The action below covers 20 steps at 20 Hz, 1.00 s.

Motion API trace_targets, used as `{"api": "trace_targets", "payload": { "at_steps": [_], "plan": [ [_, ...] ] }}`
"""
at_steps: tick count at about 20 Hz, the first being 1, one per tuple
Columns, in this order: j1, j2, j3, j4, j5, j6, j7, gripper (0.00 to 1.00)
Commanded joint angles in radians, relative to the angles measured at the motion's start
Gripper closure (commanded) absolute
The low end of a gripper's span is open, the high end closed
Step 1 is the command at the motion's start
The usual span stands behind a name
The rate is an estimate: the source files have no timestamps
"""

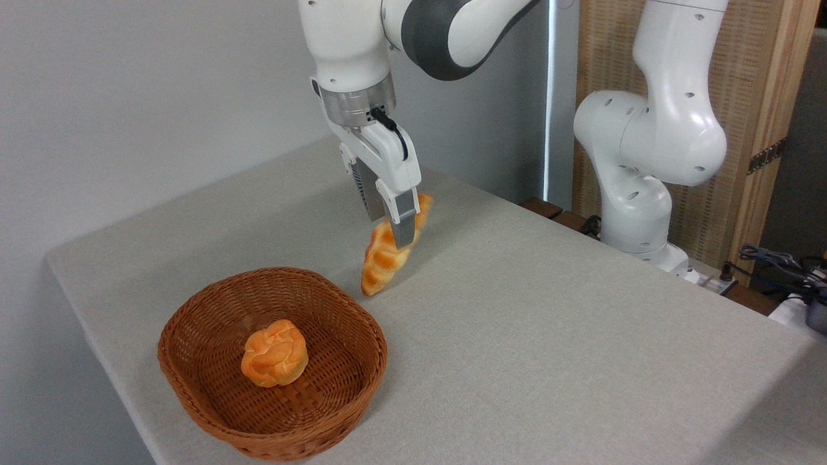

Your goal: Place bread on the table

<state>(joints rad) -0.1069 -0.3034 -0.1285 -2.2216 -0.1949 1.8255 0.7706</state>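
The hand [395,234] is letting go of the bread [387,255], clear of the basket [352,387], hanging tilted above the tabletop [549,323].

Robotics lab or test cell, not a home. A white Franka-type arm [646,129] is mounted at the far edge of a cloth-covered table [549,336] set against a bare grey wall [129,97]. Loose cables and connectors [782,265] are seen at right, beside a wood-framed woven panel [756,84]. Bread props and a wicker basket [271,413] are staged on top.
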Motion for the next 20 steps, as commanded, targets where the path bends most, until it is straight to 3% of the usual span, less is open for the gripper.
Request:
{"api": "trace_targets", "payload": {
  "at_steps": [1,6,10,12,15,17,20],
  "plan": [
    [-0.008,-0.010,0.012,0.002,0.014,-0.005,0.009,0.00],
    [-0.008,-0.007,0.012,0.036,0.014,-0.005,0.004,0.00],
    [0.003,0.036,0.020,0.147,0.017,-0.012,-0.004,0.00],
    [0.001,0.067,0.069,0.226,0.048,-0.014,-0.007,0.00],
    [0.001,0.078,0.107,0.278,0.051,-0.020,-0.007,0.00],
    [0.004,0.110,0.115,0.328,0.052,-0.064,-0.008,0.00],
    [0.022,0.220,0.113,0.495,0.058,-0.190,-0.043,0.00]
  ]
}}
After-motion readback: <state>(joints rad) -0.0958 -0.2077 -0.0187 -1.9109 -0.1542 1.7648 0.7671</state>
